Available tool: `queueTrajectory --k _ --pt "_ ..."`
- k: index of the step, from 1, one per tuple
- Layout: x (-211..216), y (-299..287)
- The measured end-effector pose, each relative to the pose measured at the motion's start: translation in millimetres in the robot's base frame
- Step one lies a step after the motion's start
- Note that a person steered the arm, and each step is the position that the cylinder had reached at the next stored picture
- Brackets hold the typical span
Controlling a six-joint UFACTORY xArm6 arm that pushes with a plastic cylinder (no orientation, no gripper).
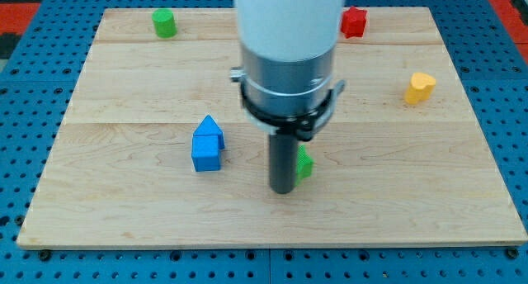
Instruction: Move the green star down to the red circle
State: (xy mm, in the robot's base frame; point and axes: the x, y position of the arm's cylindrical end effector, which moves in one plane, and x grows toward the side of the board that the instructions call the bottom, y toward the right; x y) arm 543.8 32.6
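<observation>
A green block, probably the green star (304,163), lies a little below the board's middle, mostly hidden behind my rod. My tip (283,189) rests on the board just left of and slightly below it, touching or nearly touching. No red circle shows; the only red block (354,21) is at the view's top right, partly hidden by the arm, and its shape is unclear.
A blue cube and a blue triangle just behind it sit left of my tip. A green cylinder (164,23) is at the top left. A yellow block (420,87) is at the right. The wooden board (115,193) lies on a blue pegboard.
</observation>
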Motion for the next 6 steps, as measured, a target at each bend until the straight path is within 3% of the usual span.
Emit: queueTrajectory --k 1,3,4,6 --pt "-5.0 44.4" --pt "-55.4 -85.6" --pt "-48.5 -9.3" --pt "-59.2 57.0"
